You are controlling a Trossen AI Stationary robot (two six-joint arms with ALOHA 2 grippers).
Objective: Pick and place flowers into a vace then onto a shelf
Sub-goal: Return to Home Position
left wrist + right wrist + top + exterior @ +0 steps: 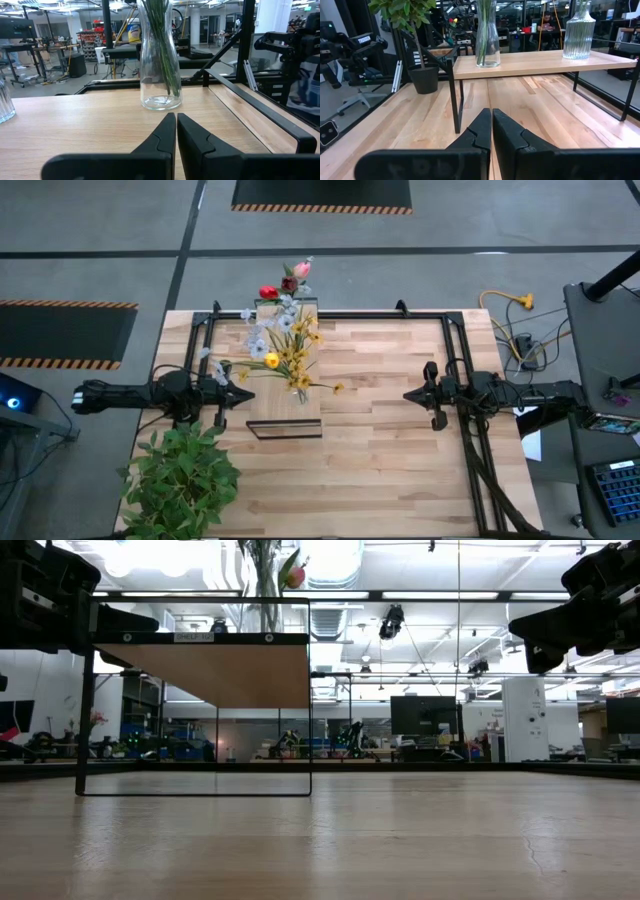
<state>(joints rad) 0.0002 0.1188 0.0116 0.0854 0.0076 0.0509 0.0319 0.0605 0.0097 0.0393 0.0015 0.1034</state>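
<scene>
Left gripper (246, 394) is center-left in the overhead shot, fingers pinched fully together w/ nothing in them. Right gripper (408, 394) is center-right, facing it, also closed up & empty. Btwn them, nearer the left one, stands the narrow light-wood shelf on a thin black frame (300, 408). On it are a smooth clear glass vase (487, 40) w/ green stems and a ribbed clear glass vase (579, 32). The flowers (285, 345) (yellow sprays, pale blossoms, red/pink tulips) spread above the shelf toward top center. Bushy green potted plant (185, 475) sits bottom left.
</scene>
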